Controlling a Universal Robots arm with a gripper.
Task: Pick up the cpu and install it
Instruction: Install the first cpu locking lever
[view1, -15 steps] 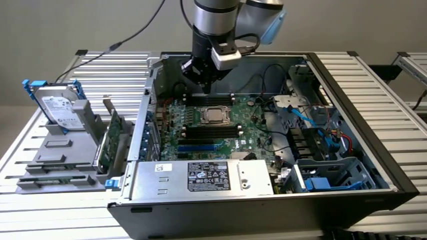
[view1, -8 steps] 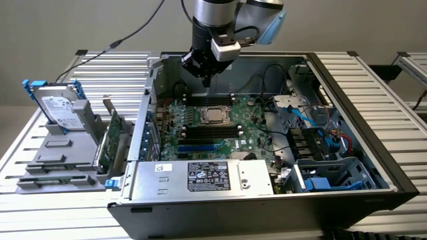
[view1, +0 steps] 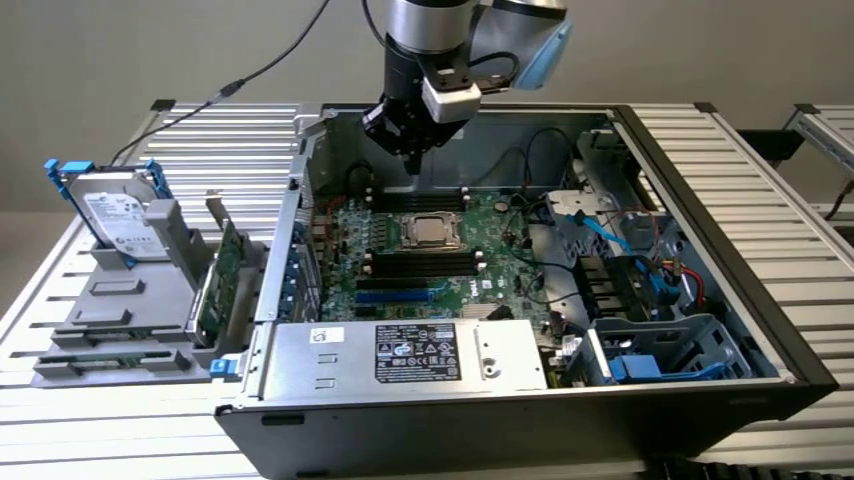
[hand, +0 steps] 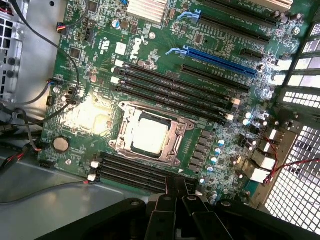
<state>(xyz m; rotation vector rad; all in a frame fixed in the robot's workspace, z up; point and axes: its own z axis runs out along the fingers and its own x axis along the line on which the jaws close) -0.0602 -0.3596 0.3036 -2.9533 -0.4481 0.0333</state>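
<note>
Gripper: the gripper (view1: 412, 160) is held above the far part of the open computer case (view1: 747, 300), its fingers drawn fully together with nothing seen between them; in the wrist view its dark fingers (hand: 172, 212) are seen pressed side by side.
Cpu: the cpu (view1: 426, 230) is seen lying flat in the socket (hand: 172, 132) at the middle of the motherboard (view1: 481, 290), its dull silver top facing up; in the wrist view the cpu (hand: 145, 136) is framed on all sides by the metal socket bracket. It is set below the gripper and apart from it.
Memory slots: long black memory slots (view1: 424, 264) are laid on both sides of the socket, parallel to each other; in the wrist view a blue slot (hand: 220, 62) is seen further out on the board.
Hard drive: a silver hard drive (view1: 118, 215) with a white label and blue bracket is stood upright in a grey holder (view1: 127, 300) outside the case, at the exterior view's left, well apart from the gripper.
Power supply: a metal box with a label (view1: 414, 355) is mounted at the near edge of the case.
Cables: blue cables (view1: 607, 235) are run along the case's side at the exterior view's right.
</note>
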